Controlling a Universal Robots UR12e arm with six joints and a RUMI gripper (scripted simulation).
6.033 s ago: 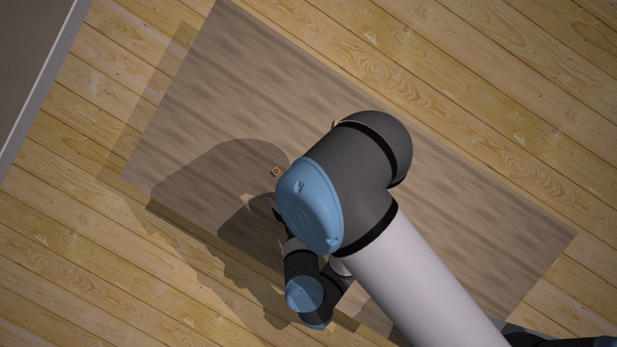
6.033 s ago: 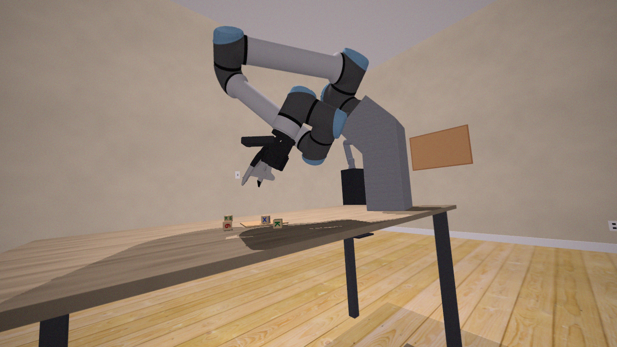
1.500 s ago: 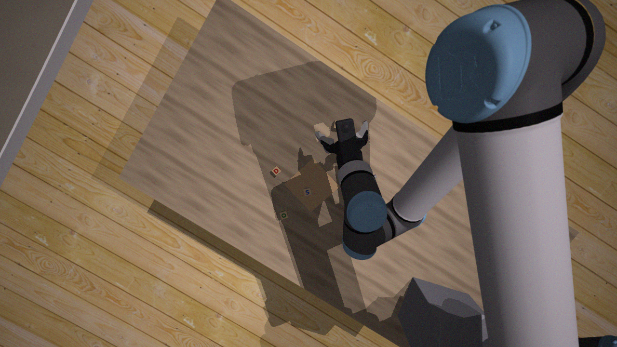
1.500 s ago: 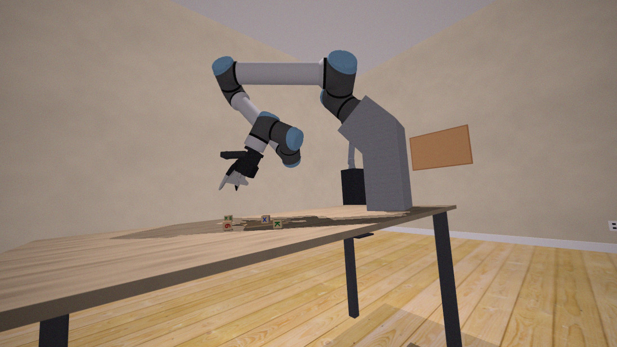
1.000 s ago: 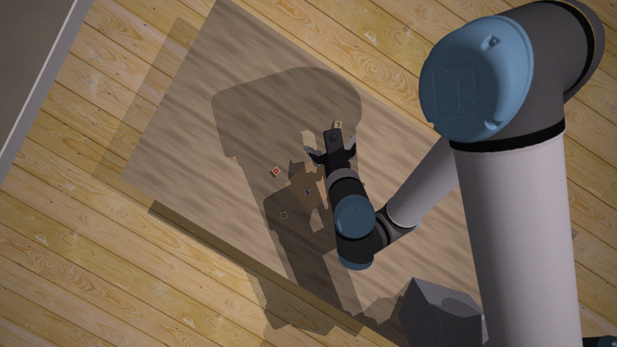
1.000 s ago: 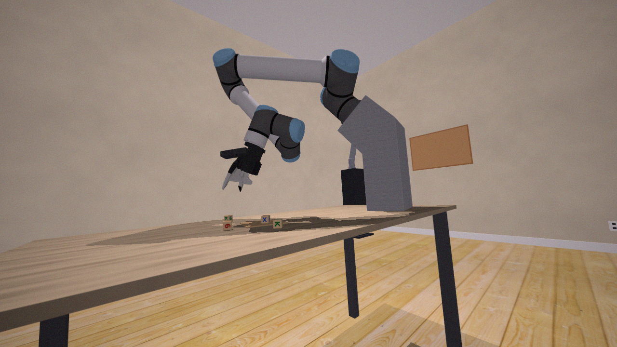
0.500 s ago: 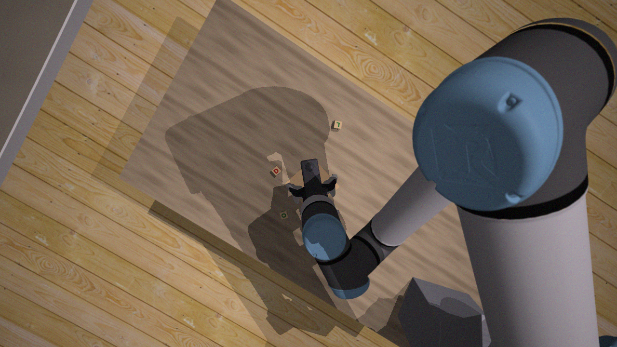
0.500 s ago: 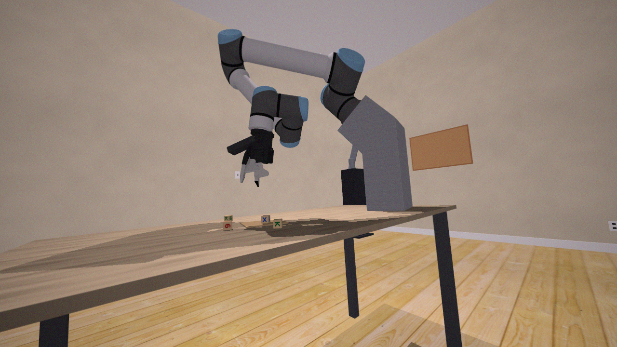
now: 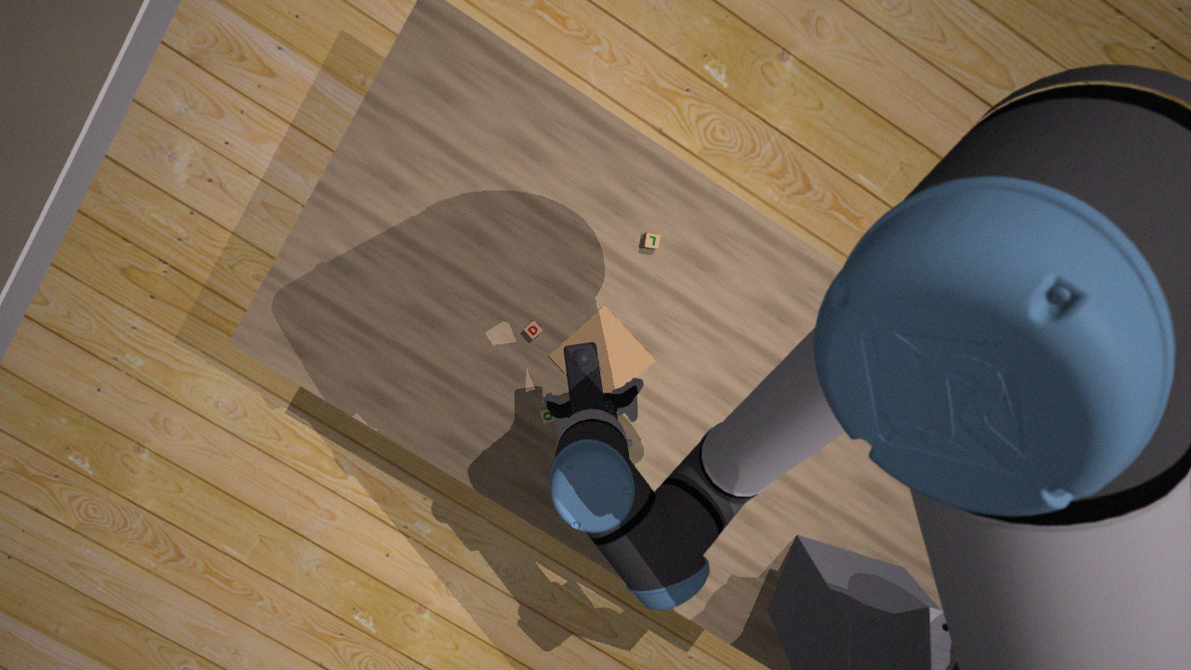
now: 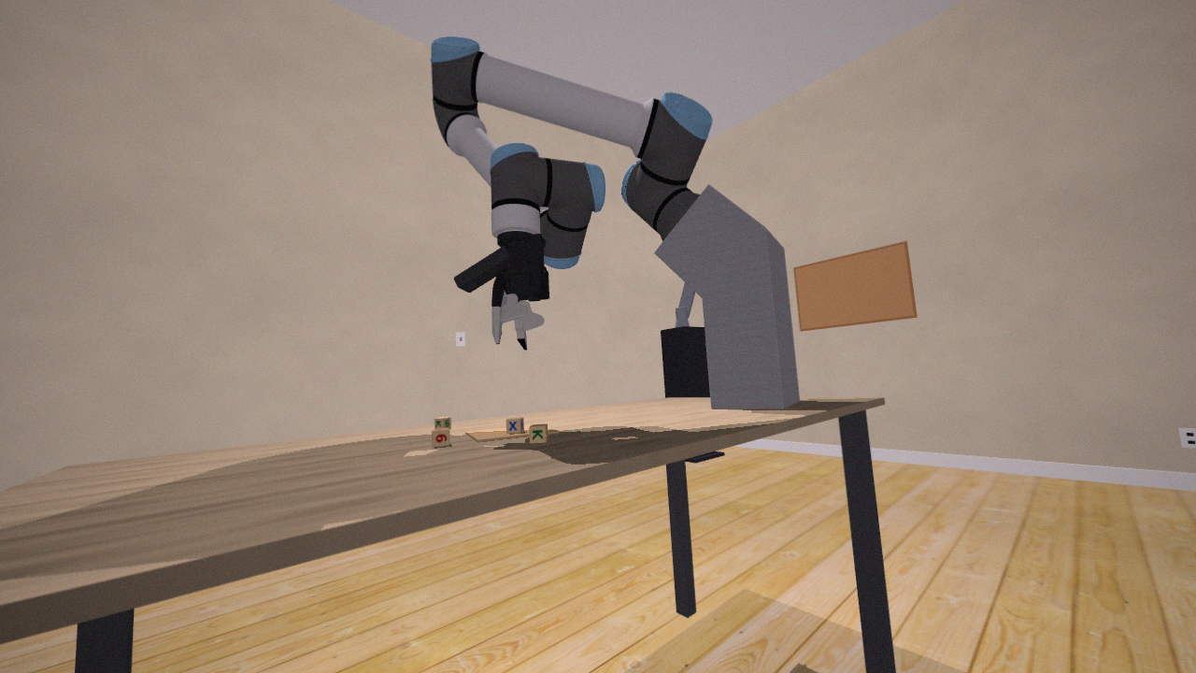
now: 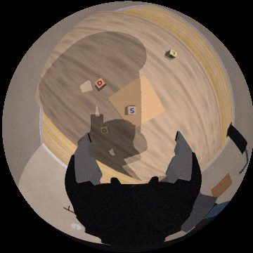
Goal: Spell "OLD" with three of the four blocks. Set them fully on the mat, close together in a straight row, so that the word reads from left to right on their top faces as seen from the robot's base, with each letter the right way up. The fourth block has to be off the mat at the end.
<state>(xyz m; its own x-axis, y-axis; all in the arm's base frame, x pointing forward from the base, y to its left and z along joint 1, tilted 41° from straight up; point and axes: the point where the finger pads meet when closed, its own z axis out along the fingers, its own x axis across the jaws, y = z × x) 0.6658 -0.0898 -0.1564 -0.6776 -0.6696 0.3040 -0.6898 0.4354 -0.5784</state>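
Since the S block [image 10: 514, 424] [image 11: 131, 110] sits on the mat [image 9: 626, 350] [image 10: 478, 436] [image 11: 152, 102], the step in hand looks like clearing it; next move likely: lower the pincer [image 9: 595, 395] [image 10: 510, 344] [image 11: 133, 133], now wide open with nothing held, straddle S, grip, carry it off. O block [image 9: 547, 415] [image 10: 537, 432] [image 11: 104, 130], D block [image 9: 531, 331] [image 10: 440, 437] [image 11: 100, 83] and L block [image 9: 650, 240] [image 10: 442, 422] [image 11: 171, 53] lie apart on the surface [image 9: 416, 108] [image 10: 250, 519] [image 11: 197, 105], all off the mat, word unstarted. No container seen, so no contents.

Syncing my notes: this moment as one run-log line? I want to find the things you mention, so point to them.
jaws [image 9: 594, 398] [image 10: 509, 343]: open, nothing held | S block [image 11: 131, 110]: on mat [image 9: 630, 348] [image 10: 478, 436] [image 11: 152, 102] | O, L, D blocks [image 11: 104, 130] [image 11: 171, 54] [image 11: 100, 83]: off mat
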